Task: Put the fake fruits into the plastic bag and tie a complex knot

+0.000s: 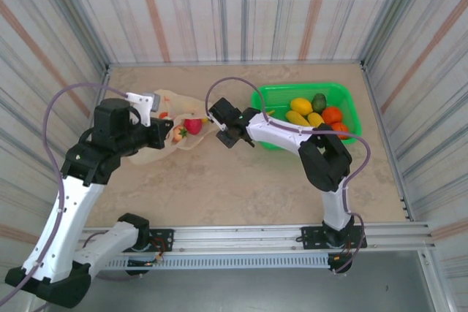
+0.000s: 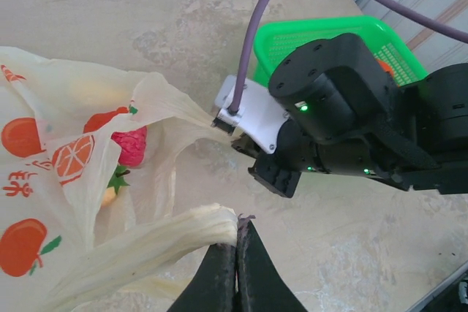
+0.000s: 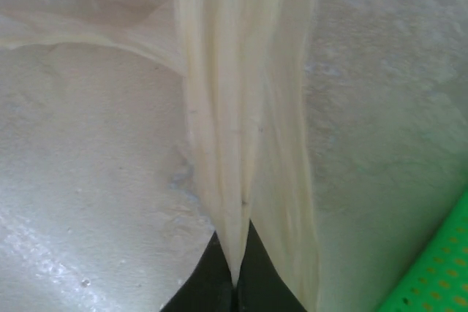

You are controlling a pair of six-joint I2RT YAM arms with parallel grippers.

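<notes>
The pale-yellow plastic bag [image 1: 174,104] lies at the left with its mouth facing right. A red strawberry [image 1: 193,126] lies in the mouth, red [image 2: 130,145] through the film in the left wrist view. My left gripper [image 2: 238,233] is shut on the near loop handle [image 2: 175,237]. My right gripper [image 3: 235,277] is shut on the far handle [image 3: 241,122], pulled taut. In the top view the left gripper [image 1: 173,135] and right gripper [image 1: 221,126] flank the mouth. The handles are apart, with no knot between them. More fake fruits fill the basket: a mango [image 1: 300,105], an avocado [image 1: 319,101] and an orange [image 1: 332,115].
The green basket [image 1: 281,93] stands at the back right, close behind my right wrist. Its corner [image 3: 439,275] is at the lower right of the right wrist view. Striped walls enclose the table on three sides. Bare tabletop [image 1: 241,188] lies in front of the bag.
</notes>
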